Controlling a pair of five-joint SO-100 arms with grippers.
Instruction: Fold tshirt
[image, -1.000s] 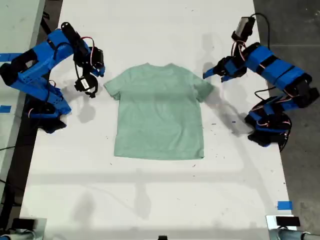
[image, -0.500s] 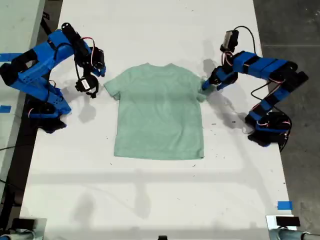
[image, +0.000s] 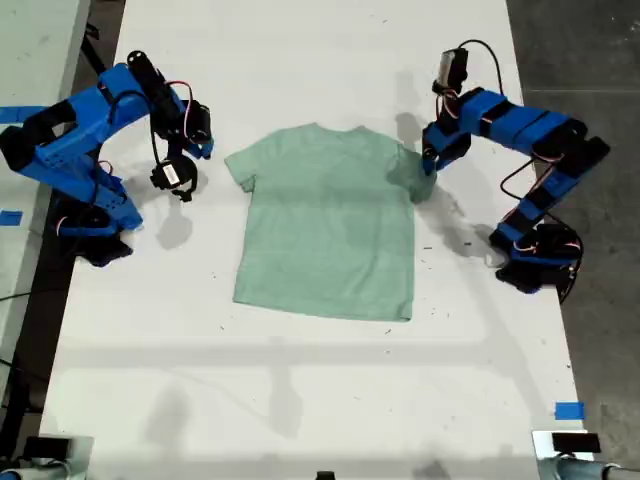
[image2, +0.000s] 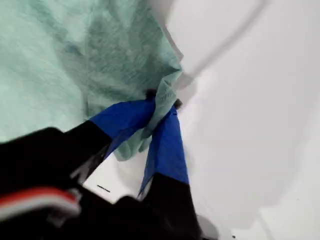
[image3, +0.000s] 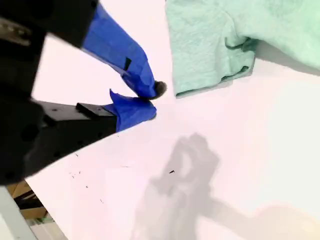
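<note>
At the exterior view's left, my second gripper (image: 178, 178) hangs above the white table (image: 300, 400), near the sleeve on that side but apart from it. Its wrist view shows the blue fingertips (image3: 145, 85) nearly meeting with nothing between them, and the sleeve hem lying flat just beyond them, so I read those jaws as together and empty.

In the middle lies the small pale mint-green short-sleeved cloth tshirt (image: 325, 225), spread open on the table with its collar toward the far edge and its bottom hem toward the near one. The body is flat and in a single layer as far as I can see; no side has been turned over the middle and the hem has not been brought up. The sleeve at the exterior view's left lies flat.

At the exterior view's right, my first gripper (image2: 162, 107) is clamped on the edge of the other sleeve, with a bunched pinch of green cloth caught between its blue jaws. That sleeve is gathered and lifted slightly off the table rather than lying flat.

I judge the fold barely begun: one sleeve is gripped, nothing is folded. Left are carrying this sleeve across the body, doing the same on the other side, and doubling the shirt lengthwise.
</note>
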